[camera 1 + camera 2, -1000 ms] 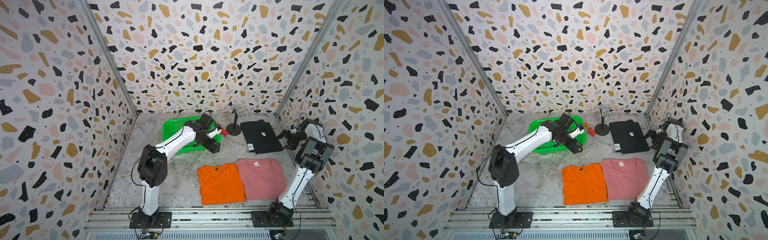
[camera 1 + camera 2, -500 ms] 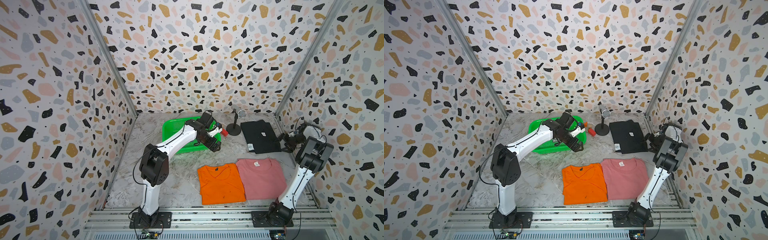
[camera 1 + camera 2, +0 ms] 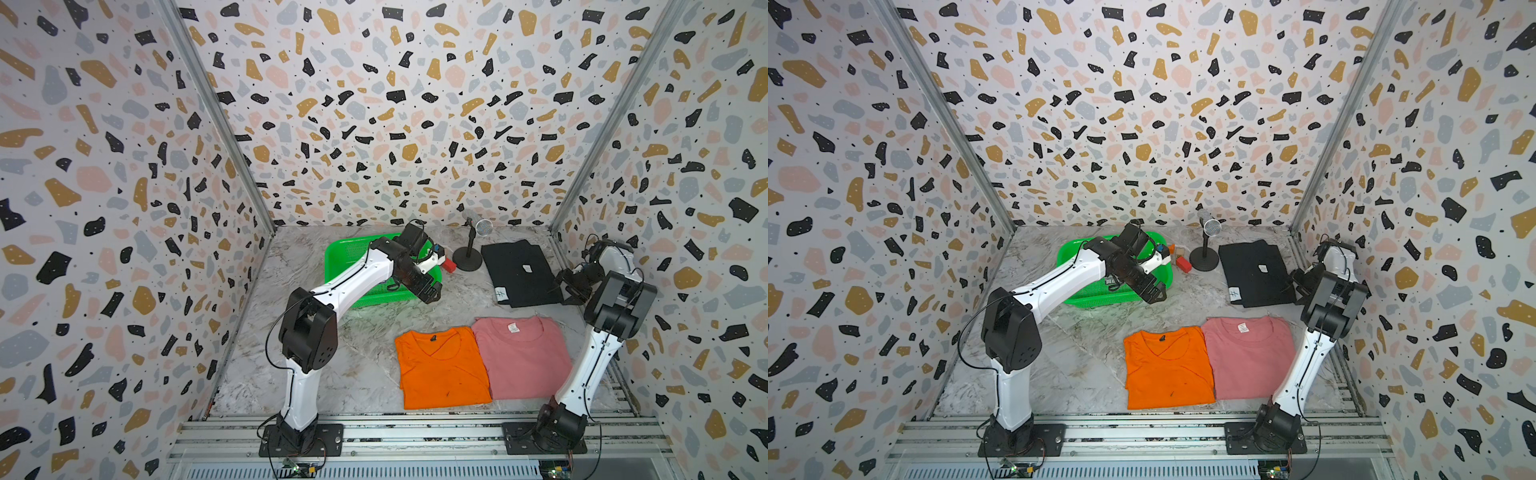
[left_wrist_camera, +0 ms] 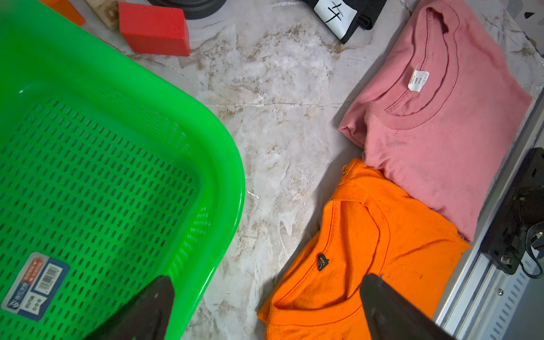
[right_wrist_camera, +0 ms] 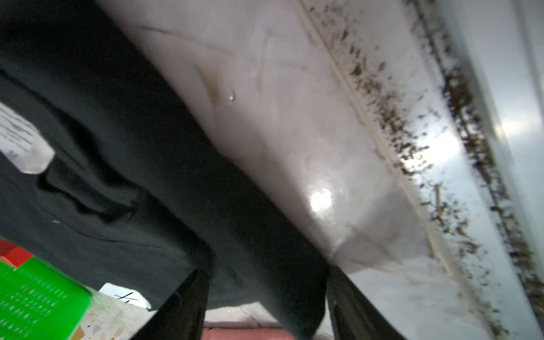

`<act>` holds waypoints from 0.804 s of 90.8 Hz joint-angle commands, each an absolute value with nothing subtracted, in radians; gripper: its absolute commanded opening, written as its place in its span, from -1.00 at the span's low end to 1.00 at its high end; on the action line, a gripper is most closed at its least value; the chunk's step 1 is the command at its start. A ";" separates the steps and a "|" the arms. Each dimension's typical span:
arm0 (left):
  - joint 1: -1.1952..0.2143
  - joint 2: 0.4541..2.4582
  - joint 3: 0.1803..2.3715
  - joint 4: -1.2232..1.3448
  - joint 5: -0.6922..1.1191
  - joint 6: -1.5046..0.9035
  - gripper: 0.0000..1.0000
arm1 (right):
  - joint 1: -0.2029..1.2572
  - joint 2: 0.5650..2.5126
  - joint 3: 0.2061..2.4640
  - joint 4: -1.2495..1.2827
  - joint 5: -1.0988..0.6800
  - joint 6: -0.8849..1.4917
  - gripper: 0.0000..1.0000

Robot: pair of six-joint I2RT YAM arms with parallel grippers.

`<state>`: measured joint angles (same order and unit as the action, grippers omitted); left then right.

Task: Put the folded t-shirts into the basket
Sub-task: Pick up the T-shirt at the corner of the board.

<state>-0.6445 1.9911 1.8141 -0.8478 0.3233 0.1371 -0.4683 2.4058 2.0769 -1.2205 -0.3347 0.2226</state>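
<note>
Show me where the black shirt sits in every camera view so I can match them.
In a top view: the black shirt lies at the far right of the table, behind the pink shirt.
In a top view: shirt beside the microphone stand, same spot.
Left wrist: only its tagged corner shows, near the red block.
Right wrist: shirt close up, filling much of the picture.
Shared landmark: the white hand-marked corner tag.

A: Entry: white paper tag (image 4: 334, 16) on the folded black cloth t-shirt (image 3: 519, 286) bears a handwritten mark, like a "4".
B: Noted. Small black neck label (image 4: 323, 262) on the bright orange V-neck t-shirt (image 4: 382, 235)?
A: Seems "Size" (tiny). Barcode sticker (image 4: 32, 285) inside the green perforated plastic basket (image 4: 223, 153): print illegible. White neck label (image 4: 418, 81) on the dusty pink t-shirt (image 4: 441, 147): likewise.
</note>
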 commanded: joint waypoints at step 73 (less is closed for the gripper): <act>-0.711 2.103 1.886 -0.691 0.486 -0.006 1.00 | -0.420 2.141 1.837 -1.006 -0.368 0.332 -1.00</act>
<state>-0.7013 2.0781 1.8503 -0.7761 0.4526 0.0547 -0.4255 2.2570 1.8954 -1.1027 -0.3420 0.2672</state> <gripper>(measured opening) 0.998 0.087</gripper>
